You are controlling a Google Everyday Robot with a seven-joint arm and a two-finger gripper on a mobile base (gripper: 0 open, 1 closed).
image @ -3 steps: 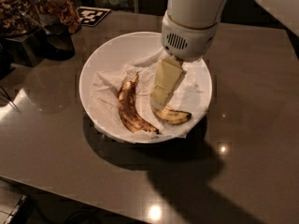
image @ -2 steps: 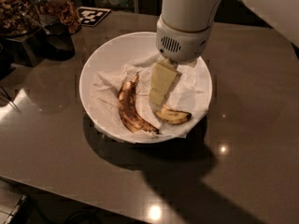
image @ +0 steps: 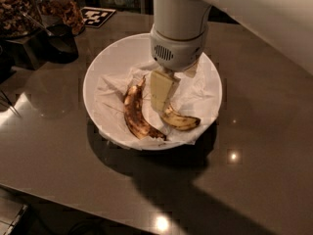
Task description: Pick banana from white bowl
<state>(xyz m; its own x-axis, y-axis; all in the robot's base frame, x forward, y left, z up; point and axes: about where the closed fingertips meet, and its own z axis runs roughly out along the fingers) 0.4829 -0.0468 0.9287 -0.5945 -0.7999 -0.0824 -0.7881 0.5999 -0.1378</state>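
Note:
The white bowl (image: pixel 105 67) sits on the dark table, lined with crumpled white paper towel (image: pixel 198 94). The yellow banana (image: pixel 182 122), brown-speckled, lies at the bowl's front right, with its upper end hidden under my gripper. A darker, heavily browned banana (image: pixel 134 114) lies to its left. My gripper (image: pixel 161 99) reaches down from above into the middle of the bowl. Its cream-coloured tip is between the two bananas, right at the yellow banana's upper end. The white wrist (image: pixel 177 43) covers the back of the bowl.
Jars of nuts and snacks (image: pixel 58 9) and a dark container (image: pixel 54 43) stand at the back left. A black-and-white marker tag (image: pixel 97 16) lies behind the bowl. The table's near edge (image: pixel 58 199) runs along the lower left.
My gripper has shifted a little to the left inside the bowl, closer to the yellow banana's upper end. The bananas and the bowl have not moved.

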